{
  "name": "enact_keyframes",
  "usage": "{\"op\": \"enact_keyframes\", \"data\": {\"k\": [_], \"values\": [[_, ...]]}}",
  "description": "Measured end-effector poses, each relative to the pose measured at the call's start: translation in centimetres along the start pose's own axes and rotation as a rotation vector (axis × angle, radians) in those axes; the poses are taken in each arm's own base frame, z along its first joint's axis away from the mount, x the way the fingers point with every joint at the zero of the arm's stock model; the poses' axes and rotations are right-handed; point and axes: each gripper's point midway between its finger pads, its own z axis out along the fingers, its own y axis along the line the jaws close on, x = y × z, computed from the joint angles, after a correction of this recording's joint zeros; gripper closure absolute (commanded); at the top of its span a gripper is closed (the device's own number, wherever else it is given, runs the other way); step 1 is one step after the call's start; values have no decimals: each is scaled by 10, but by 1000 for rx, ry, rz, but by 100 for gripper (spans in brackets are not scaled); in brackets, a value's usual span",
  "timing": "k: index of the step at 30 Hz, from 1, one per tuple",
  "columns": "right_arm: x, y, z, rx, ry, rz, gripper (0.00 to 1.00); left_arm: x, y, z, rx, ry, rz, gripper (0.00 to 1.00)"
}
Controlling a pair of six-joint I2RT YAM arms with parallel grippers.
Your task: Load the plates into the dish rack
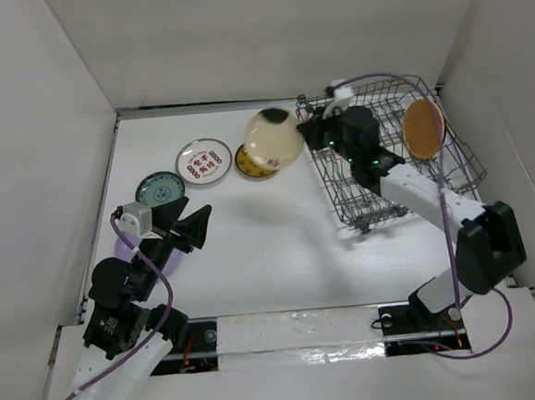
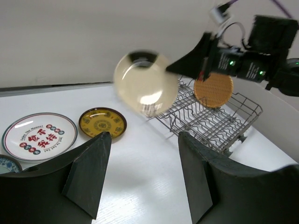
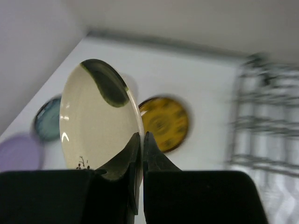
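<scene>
Right pincer (image 3: 142, 137) was clamped on the rim of a cream plate (image 3: 98, 121) with a dark patch, held edge-up in the air above the worktop (image 1: 271, 246), just left of the dish rack (image 1: 394, 153). Only the right wrist view showed the two fingers pinching the rim; the top view showed just the arm reaching across the rack's left end. The left wrist view had that plate blurred. The top and left wrist views showed an orange-tan plate (image 1: 424, 127) standing upright in the rack at its right end; the right wrist view showed the rack only as blurred wire. Left pincer (image 2: 142, 158) was part open with nothing between its fingers, low over the left side of the worktop. White plate (image 2: 39, 136) with red marks lay flat, dark yellow plate (image 2: 102, 122) just beside it on the rack side; in the top view the held plate covered part of the yellow one. Teal plate (image 1: 159, 188) lay near the white one. Lavender plate (image 3: 18, 151) showed as a blur in the right wrist view, mostly hidden under the left arm from above.
</scene>
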Motion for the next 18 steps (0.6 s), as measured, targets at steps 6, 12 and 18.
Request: {"op": "enact_keyframes", "data": {"k": [6, 12, 18], "values": [[-68, -145, -79, 594, -322, -113, 100, -7, -5, -6, 27, -26, 1, 43], [-34, -252, -137, 1015, -306, -175, 100, -13, -8, -11, 37, -53, 2, 43], [-33, -300, -159, 1210, -260, -290, 100, -15, -9, -14, 46, -63, 2, 43]]}}
